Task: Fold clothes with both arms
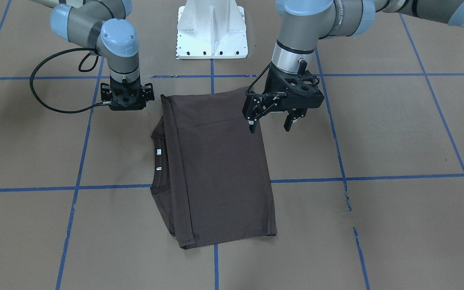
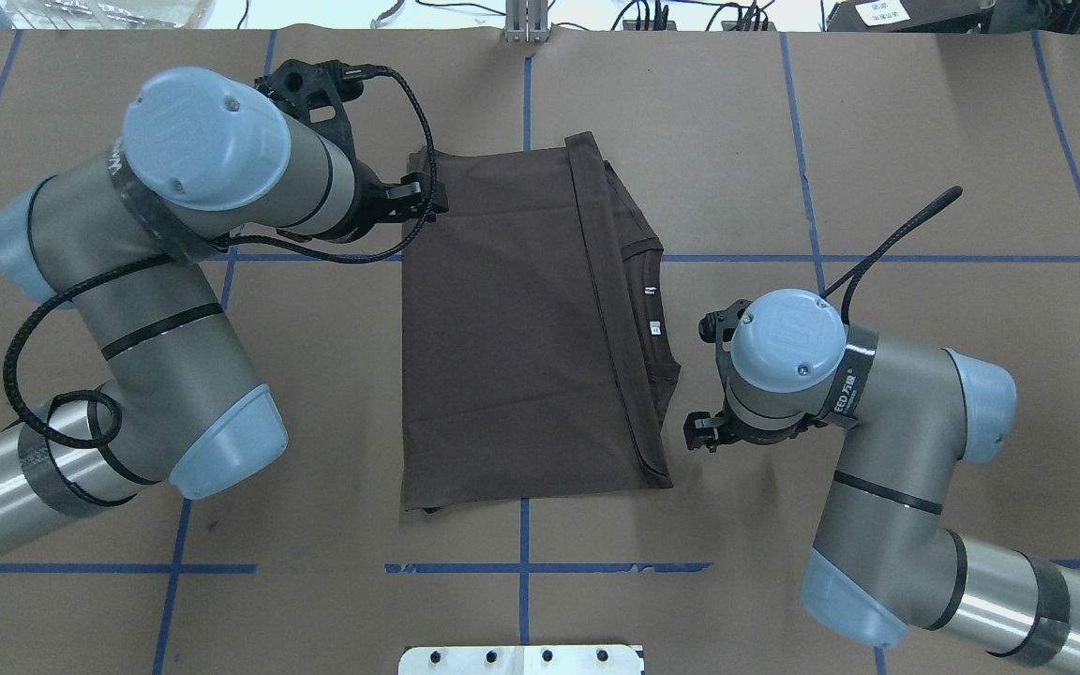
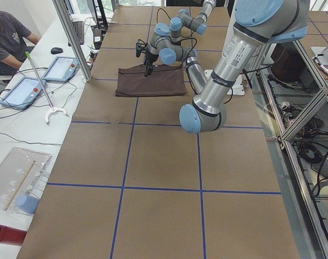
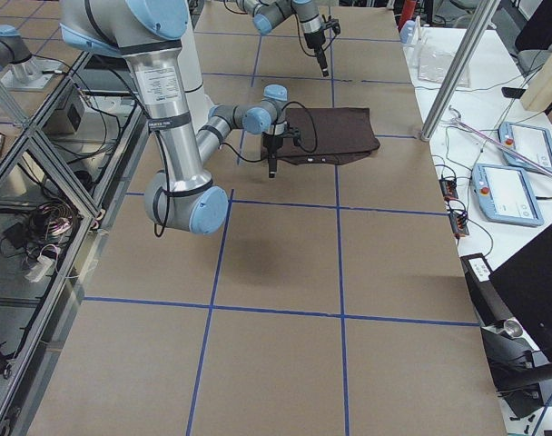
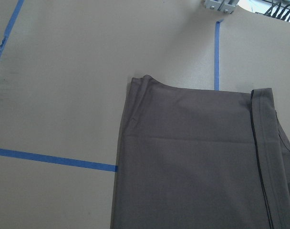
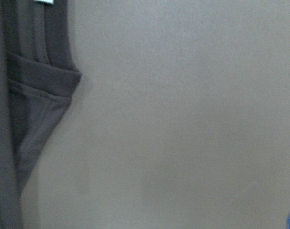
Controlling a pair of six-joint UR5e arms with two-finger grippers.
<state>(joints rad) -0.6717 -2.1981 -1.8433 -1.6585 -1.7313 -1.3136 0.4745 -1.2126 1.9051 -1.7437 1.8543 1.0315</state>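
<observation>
The dark grey-brown T-shirt (image 1: pixel 220 169) (image 2: pixel 502 328) lies flat on the brown table, folded into a rough rectangle. Its collar with small white labels (image 1: pixel 158 152) peeks out on the side toward my right arm. My left gripper (image 1: pixel 270 123) (image 2: pixel 420 199) hangs open and empty, well above the shirt's left edge. The left wrist view looks down on the shirt's far left corner (image 5: pixel 135 81). My right gripper (image 1: pixel 125 105) points straight down beside the collar edge (image 6: pixel 35 81), low over bare table. Its fingers are hidden under its body, so I cannot tell their state.
The white pedestal base (image 1: pixel 212 36) stands at the robot's side of the table. Blue tape lines (image 1: pixel 377 176) grid the brown paper, with a torn stretch (image 1: pixel 346 197). A side table with tablets (image 3: pixel 61 67) and a seated person (image 3: pixel 7 38) lies beyond a metal post (image 3: pixel 72 38).
</observation>
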